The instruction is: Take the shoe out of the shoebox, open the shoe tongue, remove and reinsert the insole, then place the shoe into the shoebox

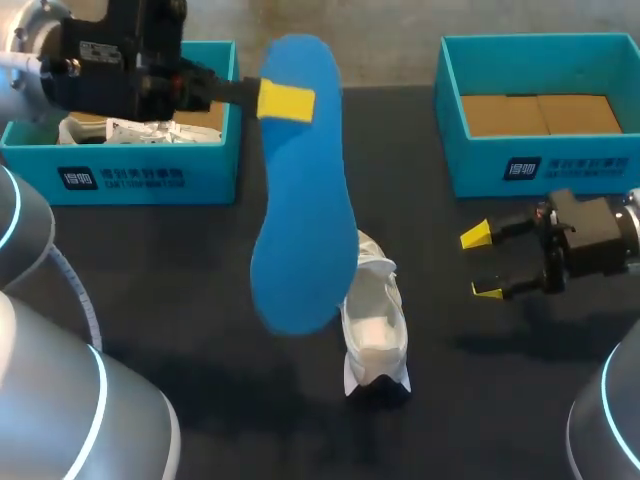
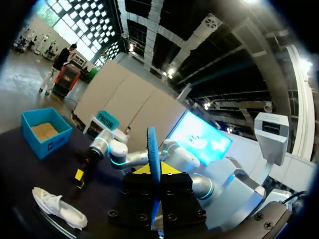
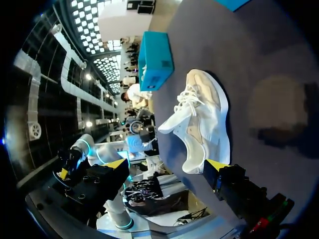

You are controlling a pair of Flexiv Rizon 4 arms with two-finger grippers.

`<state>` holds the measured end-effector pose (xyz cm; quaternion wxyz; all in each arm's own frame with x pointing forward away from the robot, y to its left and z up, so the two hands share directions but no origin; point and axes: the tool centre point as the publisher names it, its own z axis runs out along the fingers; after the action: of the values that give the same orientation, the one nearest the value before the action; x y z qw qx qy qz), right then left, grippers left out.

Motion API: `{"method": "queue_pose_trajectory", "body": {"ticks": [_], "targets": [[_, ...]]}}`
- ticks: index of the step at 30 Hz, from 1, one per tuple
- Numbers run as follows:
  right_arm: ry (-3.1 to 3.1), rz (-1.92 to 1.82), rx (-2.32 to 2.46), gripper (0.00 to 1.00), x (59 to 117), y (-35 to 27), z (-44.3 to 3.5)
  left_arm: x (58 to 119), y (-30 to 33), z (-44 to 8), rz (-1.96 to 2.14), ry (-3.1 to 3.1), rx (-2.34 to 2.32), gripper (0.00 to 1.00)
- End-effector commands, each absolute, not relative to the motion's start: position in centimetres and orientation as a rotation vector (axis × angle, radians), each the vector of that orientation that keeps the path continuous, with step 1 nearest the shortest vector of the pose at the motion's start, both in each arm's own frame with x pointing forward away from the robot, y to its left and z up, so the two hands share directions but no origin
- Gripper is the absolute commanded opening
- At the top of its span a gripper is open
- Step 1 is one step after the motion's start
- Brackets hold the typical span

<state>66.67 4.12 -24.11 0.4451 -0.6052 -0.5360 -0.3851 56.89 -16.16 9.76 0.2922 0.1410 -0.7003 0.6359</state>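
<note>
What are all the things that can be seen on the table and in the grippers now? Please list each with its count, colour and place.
insole: 1, blue, held in the air over the table's middle, its lower end in front of the shoe.
shoe: 1, white, on the table near its middle.
left shoebox: 1, teal, far left; a white item lies inside.
right shoebox: 1, teal, far right; only its brown bottom shows.
table: 1, dark.
left gripper: 1, black, yellow tips, shut on the insole.
right gripper: 1, black, yellow tips, open and empty, beside the shoe.
</note>
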Motion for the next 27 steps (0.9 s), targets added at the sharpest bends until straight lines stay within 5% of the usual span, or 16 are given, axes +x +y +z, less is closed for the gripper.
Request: {"method": "queue_pose_trajectory", "body": {"ticks": [1, 14, 27], "targets": [[-1.329, -0.954, -1.502, 1.0, 66.7, 4.2, -24.1, 60.7, -15.9, 12.1, 1.736, -2.005, 0.19, 0.0], [-1.329, -0.954, -1.502, 1.0, 66.7, 4.2, -24.1, 63.8, -15.0, 12.6, 2.076, -2.453, -0.624, 0.0], [-1.329, -0.954, -1.502, 1.0, 66.7, 4.2, -24.1, 62.0, -13.8, 11.0, 2.175, -2.745, -0.842, 0.0]]}}
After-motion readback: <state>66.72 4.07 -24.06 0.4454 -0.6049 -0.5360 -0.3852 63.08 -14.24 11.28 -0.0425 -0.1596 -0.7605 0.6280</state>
